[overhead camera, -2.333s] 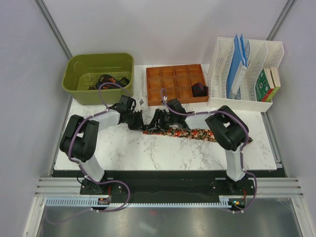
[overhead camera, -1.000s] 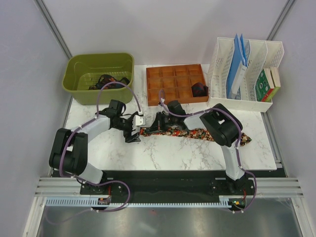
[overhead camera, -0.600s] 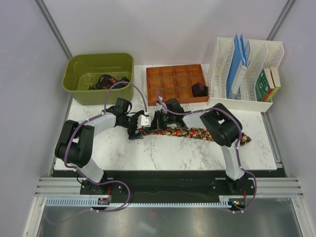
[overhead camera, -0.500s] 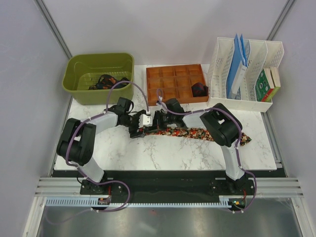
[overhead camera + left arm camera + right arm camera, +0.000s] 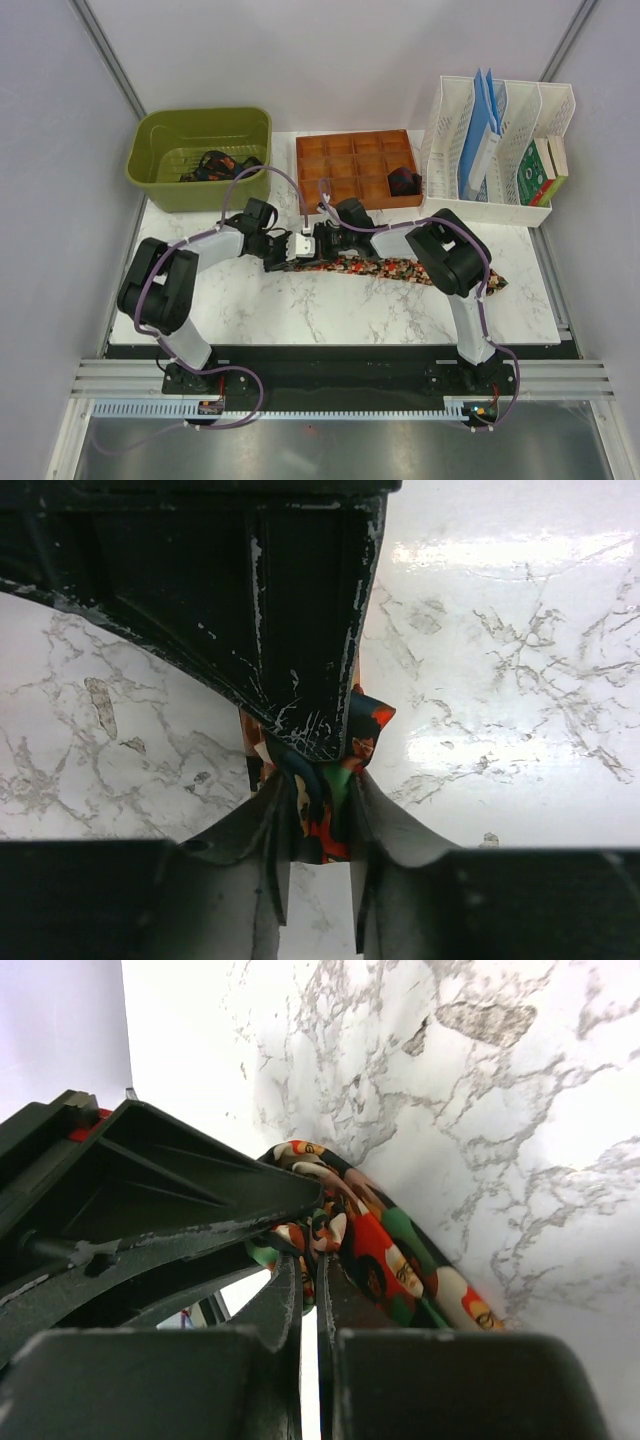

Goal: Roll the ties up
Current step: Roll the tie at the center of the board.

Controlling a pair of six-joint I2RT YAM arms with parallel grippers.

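Note:
A speckled red, green and orange tie (image 5: 400,270) lies flat across the marble table, running right from the middle. Its left end is bunched up where both grippers meet. My left gripper (image 5: 292,256) is part open around that end; in the left wrist view the fabric (image 5: 322,815) sits between the fingers (image 5: 262,850). My right gripper (image 5: 318,250) is shut on the same end from the other side, its fingertips (image 5: 335,1305) pinching a fold of the tie (image 5: 395,1255). More ties (image 5: 215,162) lie in the green bin, and a rolled tie (image 5: 403,182) sits in the wooden tray.
The green bin (image 5: 160,135) stands at the back left and the compartment tray (image 5: 340,165) at the back centre. A white file rack (image 5: 455,130) with blue folders and a green box (image 5: 533,172) fills the back right. The tie's right end (image 5: 497,283) reaches near the table's right edge.
My left gripper turned at the tie's left end and opened slightly. The right gripper closed on the tie and barely moved.

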